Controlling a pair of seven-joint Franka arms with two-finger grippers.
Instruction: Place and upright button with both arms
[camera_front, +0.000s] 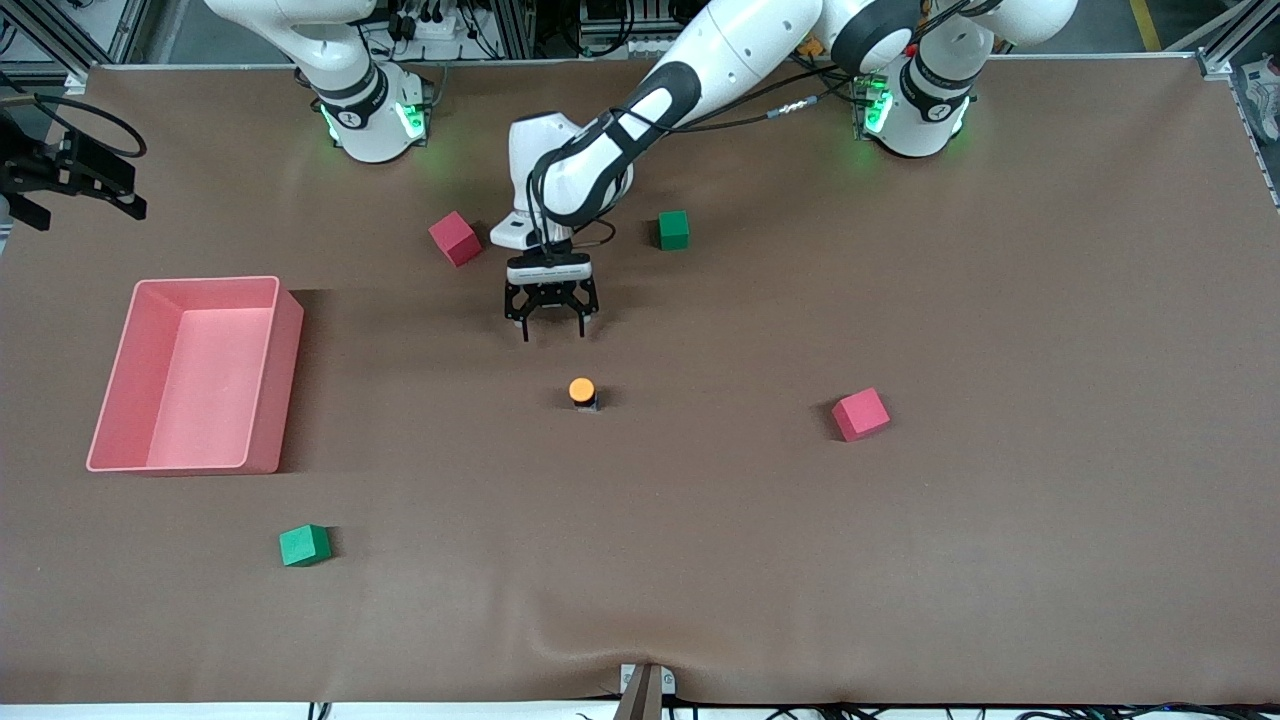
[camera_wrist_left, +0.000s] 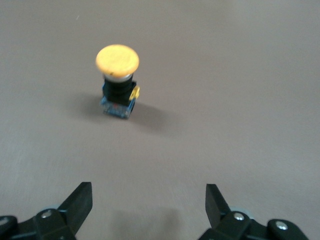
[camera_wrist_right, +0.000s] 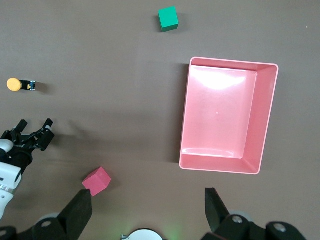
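The button (camera_front: 582, 391) stands upright on the brown table near its middle, orange cap up on a black body. It also shows in the left wrist view (camera_wrist_left: 118, 80) and, small, in the right wrist view (camera_wrist_right: 20, 85). My left gripper (camera_front: 554, 332) is open and empty, low over the table just on the arms' side of the button and clear of it; its fingers (camera_wrist_left: 80, 200) frame bare table. My right gripper (camera_wrist_right: 149, 200) is open and empty, held high over the table, and the arm waits.
A pink bin (camera_front: 275, 370) sits toward the right arm's end. A red cube (camera_front: 455, 238) and a green cube (camera_front: 674, 229) flank the left gripper's wrist. Another red cube (camera_front: 861, 414) lies toward the left arm's end; another green cube (camera_front: 304, 545) lies near the front.
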